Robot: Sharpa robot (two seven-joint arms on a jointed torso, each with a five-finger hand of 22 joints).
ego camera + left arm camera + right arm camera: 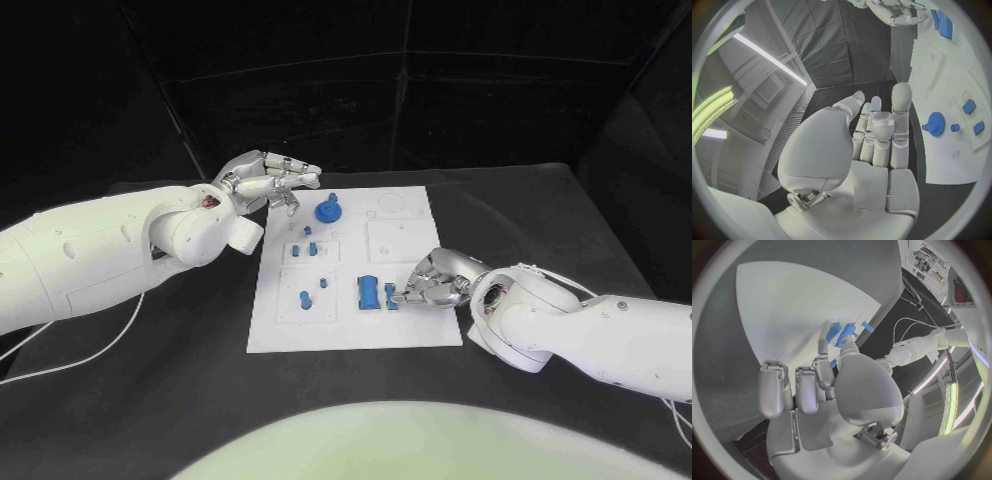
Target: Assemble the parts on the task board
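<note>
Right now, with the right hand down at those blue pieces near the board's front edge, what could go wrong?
The right hand has fingertips at the small blue part, close beside the larger blue block; a sideways push could knock that block. The grip looks like fingertips alone, so the part might slip. The left hand hovers at the task board far corner, near the blue gear; a drop could bump it.

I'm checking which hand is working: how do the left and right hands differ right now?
The left hand hovers at the task board's far left corner, beside the blue gear; the right hand is at the board's near right part. The left hand holds nothing, its fingers loosely bent; the right hand's fingertips touch a blue block, though whether it grips is unclear. Both are silver, on white arms.
</note>
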